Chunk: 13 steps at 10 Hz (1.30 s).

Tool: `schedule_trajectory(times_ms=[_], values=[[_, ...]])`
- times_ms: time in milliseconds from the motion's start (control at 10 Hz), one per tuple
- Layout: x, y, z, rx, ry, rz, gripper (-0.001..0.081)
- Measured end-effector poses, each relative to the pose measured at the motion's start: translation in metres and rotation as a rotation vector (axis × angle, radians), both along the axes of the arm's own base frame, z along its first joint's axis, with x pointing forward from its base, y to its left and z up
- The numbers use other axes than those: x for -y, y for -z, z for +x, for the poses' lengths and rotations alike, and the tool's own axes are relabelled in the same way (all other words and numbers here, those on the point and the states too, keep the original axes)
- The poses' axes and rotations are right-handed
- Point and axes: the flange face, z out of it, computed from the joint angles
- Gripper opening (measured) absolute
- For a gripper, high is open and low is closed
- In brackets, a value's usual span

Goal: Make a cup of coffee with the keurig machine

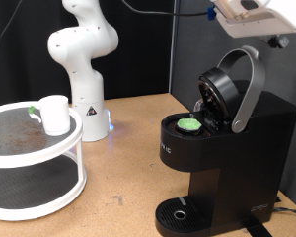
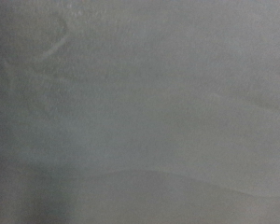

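The black keurig machine [image 1: 227,148] stands at the exterior view's right. Its lid with the silver-grey handle [image 1: 249,87] is raised. A green-topped pod [image 1: 190,124] sits in the open chamber. The round drip base [image 1: 178,214] has nothing on it. The white cup [image 1: 54,114] stands upright on the top tier of a round rack [image 1: 20,148] at the left. Part of my white hand [image 1: 261,14] shows at the top right, above the machine; its fingers cannot be made out. The wrist view shows only a blurred grey surface.
The white arm's base [image 1: 84,59] stands at the back, behind the rack. A small green item [image 1: 32,111] is on the handle of the cup on the rack. The wooden table [image 1: 128,168] stretches between rack and machine. A dark curtain hangs behind.
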Motion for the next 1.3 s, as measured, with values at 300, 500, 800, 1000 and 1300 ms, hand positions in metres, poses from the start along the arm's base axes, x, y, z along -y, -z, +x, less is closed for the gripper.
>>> schedule_trajectory(times_ms=[300, 500, 800, 1000, 1300], values=[[0.011, 0.011, 0.003, 0.008, 0.029, -0.019, 0.0012], [0.023, 0.017, 0.002, 0.007, 0.028, -0.026, 0.0004], [0.048, 0.015, -0.004, -0.01, 0.002, -0.011, 0.0], [0.068, 0.014, -0.009, -0.018, 0.003, -0.004, 0.0], [0.103, 0.025, -0.013, -0.028, 0.022, -0.041, 0.0]])
